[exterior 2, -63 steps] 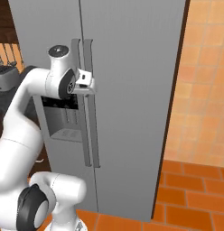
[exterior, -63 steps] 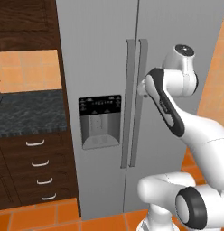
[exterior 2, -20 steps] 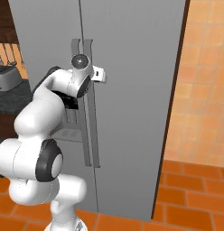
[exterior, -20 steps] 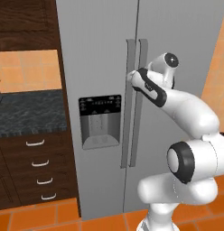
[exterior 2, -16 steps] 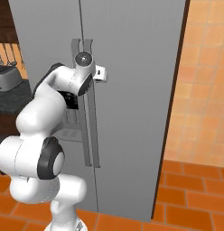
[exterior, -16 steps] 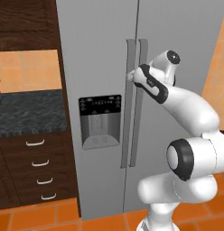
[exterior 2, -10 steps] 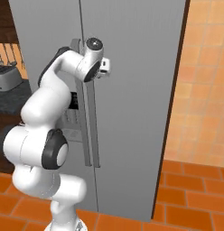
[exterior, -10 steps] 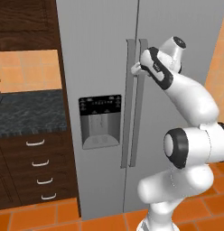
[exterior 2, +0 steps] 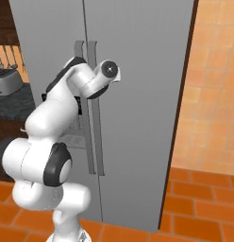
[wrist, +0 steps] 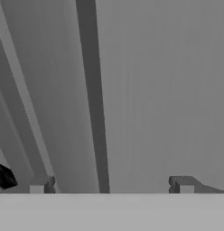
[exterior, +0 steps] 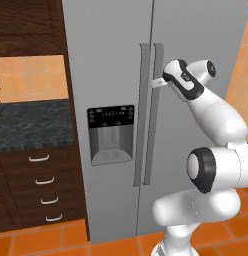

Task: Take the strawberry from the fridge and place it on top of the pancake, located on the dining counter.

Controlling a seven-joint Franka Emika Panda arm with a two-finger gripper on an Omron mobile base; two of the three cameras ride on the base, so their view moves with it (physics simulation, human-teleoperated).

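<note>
A grey steel fridge [exterior: 111,75] stands shut, its two doors meeting at a centre seam flanked by two long upright handles. The white robot arm reaches up to the right handle [exterior: 157,100], and its gripper [exterior: 157,81] sits level with the upper part of that handle, its fingers spread apart and holding nothing. In the hand view the fingertips [wrist: 41,185] stand wide at the bottom, with a dark upright band of the fridge front running up between them, nearer the left tip. Whether the fingers truly straddle the handle or merely rest in front of it cannot be told. The strawberry is presumably behind the closed doors; the pancake and dining surface are elsewhere. A black dispenser panel [exterior: 110,134] sits on the left door, below and left of the gripper. The likely trouble from here is a poor hold: if the fingers close off-centre, they may pinch only the handle's edge and slip off when the arm pulls. Closing short of the handle would catch nothing, and pressing forward too far could jam the fingertips against the door. Pulling straight back instead of along the door's swing could also drag the gripper off the handle.
</note>
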